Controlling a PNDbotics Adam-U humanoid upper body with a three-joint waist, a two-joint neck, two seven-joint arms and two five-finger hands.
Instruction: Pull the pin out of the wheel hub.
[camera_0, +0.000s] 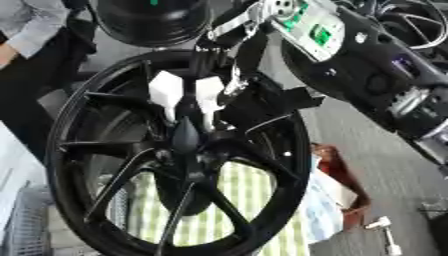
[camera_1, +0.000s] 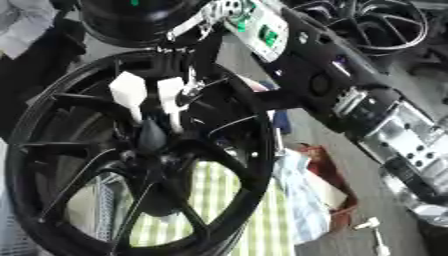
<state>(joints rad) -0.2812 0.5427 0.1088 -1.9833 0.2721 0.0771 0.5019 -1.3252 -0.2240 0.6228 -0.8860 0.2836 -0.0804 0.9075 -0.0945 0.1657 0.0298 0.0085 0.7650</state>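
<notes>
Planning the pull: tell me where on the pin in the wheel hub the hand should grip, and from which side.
Grip the pin on its white block-shaped head, which stands out from the wheel hub. Come from above, as the right hand does, with its fingers beside the white head. The spokes crowd the other sides, so probably draw straight outward along its axis.

The wheel hub (camera_0: 188, 150) is well within view, and the right hand (camera_0: 188, 95) is beside the pin's white head.
</notes>
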